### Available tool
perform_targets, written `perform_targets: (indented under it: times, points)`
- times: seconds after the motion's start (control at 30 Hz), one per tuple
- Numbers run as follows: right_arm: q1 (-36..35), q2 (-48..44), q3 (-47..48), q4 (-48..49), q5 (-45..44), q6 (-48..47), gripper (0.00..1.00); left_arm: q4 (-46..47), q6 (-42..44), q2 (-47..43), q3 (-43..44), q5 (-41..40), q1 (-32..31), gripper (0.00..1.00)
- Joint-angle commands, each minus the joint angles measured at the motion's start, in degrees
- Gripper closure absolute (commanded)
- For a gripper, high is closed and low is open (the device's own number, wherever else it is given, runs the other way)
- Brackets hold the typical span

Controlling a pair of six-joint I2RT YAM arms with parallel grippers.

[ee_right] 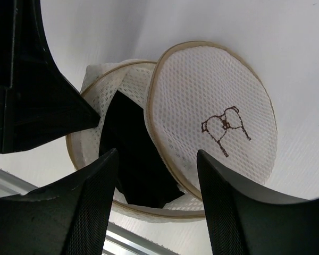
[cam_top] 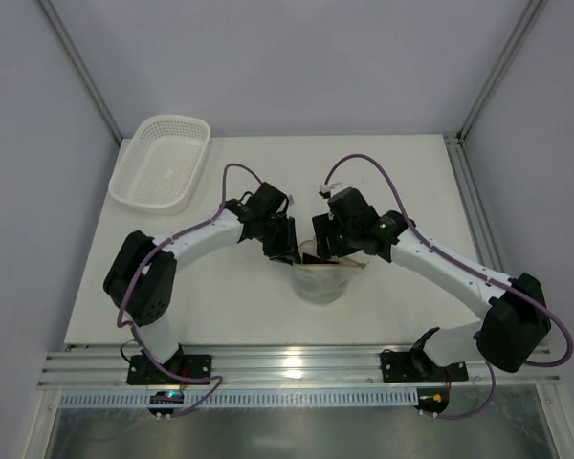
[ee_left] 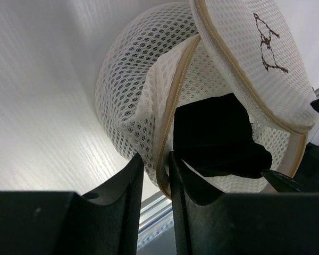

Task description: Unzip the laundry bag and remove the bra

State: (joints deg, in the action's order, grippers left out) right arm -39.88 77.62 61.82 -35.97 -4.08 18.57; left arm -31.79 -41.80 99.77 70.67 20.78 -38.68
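Note:
The white mesh laundry bag (cam_top: 320,279) with a tan zipper rim lies between my two grippers, unzipped, its lid half (ee_right: 212,119) with a brown embroidered bra motif swung open. A black bra (ee_left: 215,139) shows inside the lower half; it also shows in the right wrist view (ee_right: 133,154). My left gripper (ee_left: 155,162) is shut on the bag's zipper rim (ee_left: 167,133) at the edge of the lower half. My right gripper (ee_right: 157,162) is open and empty, its fingers straddling the open bag just above the bra and the lid's edge.
A white perforated plastic basket (cam_top: 161,161) stands at the table's back left corner. The table's near edge with a metal rail (cam_top: 297,361) runs close in front of the bag. Frame posts rise at the back corners.

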Motion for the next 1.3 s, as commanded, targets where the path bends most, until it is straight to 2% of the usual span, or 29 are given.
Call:
perform_targets:
  times: [0.0,0.03,0.13,0.17,0.2,0.23,0.3,0.43,0.57,0.63,0.7,0.73,0.83,0.9,0.97,1.1,1.27]
  points:
    - [0.06,2.34,2.77,1.34,1.54,-1.78,0.36,2.26,-0.56,-2.73,-0.27,1.64,-0.17,0.74]
    - [-0.02,3.05,2.95,-0.32,-0.82,-1.87,0.37,2.35,-0.65,-2.91,-0.36,1.64,-0.17,0.75]
    - [0.06,5.25,3.22,-2.87,-8.54,-0.56,0.53,2.7,-1.0,-3.52,-1.06,1.64,-0.17,0.81]
    - [0.06,5.6,3.3,-3.4,-10.15,-0.11,0.59,2.87,-1.0,-4.05,-1.24,1.64,-0.17,0.89]
    - [0.06,5.69,3.39,-3.76,-11.29,0.24,0.75,3.05,-1.26,-4.23,-1.76,1.64,-0.17,0.95]
    - [0.15,5.61,3.48,-4.11,-13.31,1.46,0.84,3.14,-1.35,-4.4,-2.03,1.64,-0.17,0.99]
    - [0.15,5.08,3.48,-4.29,-15.07,2.69,0.96,3.4,-1.61,-4.93,-2.29,1.64,-0.17,1.0]
    - [0.15,-1.3,1.82,-4.73,-26.12,11.54,0.96,4.8,-2.58,-6.25,-4.48,1.29,-0.17,1.0]
    - [0.15,-9.14,-3.36,-4.81,-29.49,19.12,0.96,7.17,-4.69,-8.97,-7.73,0.5,-0.17,1.0]
    - [0.06,-14.94,-7.67,-4.82,-29.06,24.31,0.96,8.76,-6.0,-11.25,-9.49,-0.12,-0.17,1.0]
    - [-0.11,-20.91,-12.85,-4.73,-27.48,28.88,0.84,11.3,-7.94,-13.18,-12.57,-1.52,-0.26,1.0]
    - [-0.37,-23.02,-14.35,-4.9,-26.87,30.29,0.72,12.18,-8.47,-15.11,-13.45,-2.22,-0.26,1.0]
    - [-2.48,-32.42,-19.54,-5.95,-26.33,35.72,0.63,13.77,-10.23,-19.06,-16.09,-4.94,-0.17,1.0]
    - [-4.67,-37.17,-21.3,-7.09,-26.68,38.29,0.61,14.91,-11.37,-20.92,-17.67,-6.0,-0.17,1.0]
    - [-5.99,-43.15,-21.66,-8.07,-26.86,39.79,0.54,15.88,-11.98,-23.81,-18.81,-7.59,-0.17,1.0]
    - [-8.02,-47.3,-18.86,-9.74,-24.06,39.62,0.53,16.5,-12.87,-28.21,-20.92,-11.1,-0.17,1.0]
    - [-9.34,-45.47,-17.53,-4.65,-13.69,36.72,0.53,17.99,-13.48,-32.79,-23.82,-15.85,-0.26,1.0]
